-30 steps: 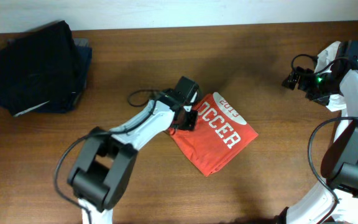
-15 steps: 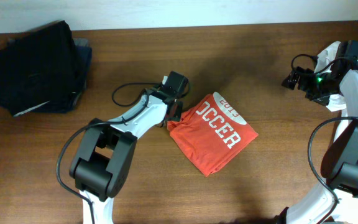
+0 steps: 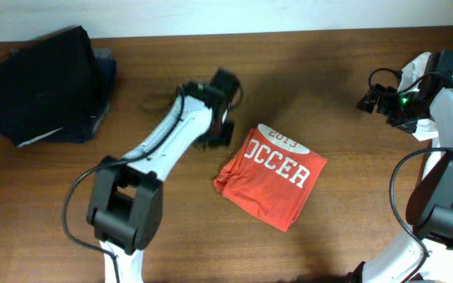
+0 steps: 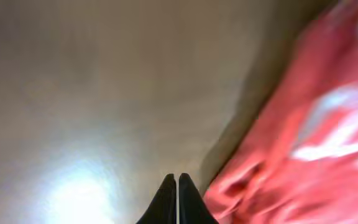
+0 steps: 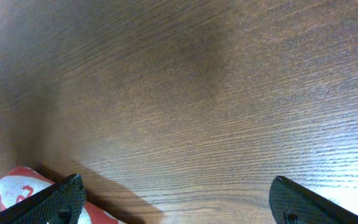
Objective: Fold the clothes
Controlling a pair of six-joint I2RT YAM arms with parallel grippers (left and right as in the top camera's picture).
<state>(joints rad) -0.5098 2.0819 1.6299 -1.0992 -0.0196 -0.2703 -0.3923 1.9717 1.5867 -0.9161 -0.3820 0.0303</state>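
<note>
The red-orange T-shirt (image 3: 270, 179) lies folded into a small rectangle at the table's middle, with white "OCCER" lettering facing up. My left gripper (image 3: 219, 134) is just beyond the shirt's upper left corner. In the left wrist view its fingers (image 4: 178, 182) are shut together and empty, with the blurred shirt (image 4: 303, 143) close on their right. My right gripper (image 3: 366, 101) hovers at the far right, away from the shirt. Its fingers (image 5: 176, 193) are wide open over bare wood, and a corner of the shirt (image 5: 14, 186) shows at the lower left.
A pile of black and navy garments (image 3: 49, 82) sits at the table's back left corner. Something white (image 3: 410, 76) lies at the right edge, partly hidden by the right arm. The table is brown wood (image 3: 329, 236).
My left gripper has moved left, away from the shirt's left edge. The shirt has turned a little and settled flatter. The right arm has not moved.
</note>
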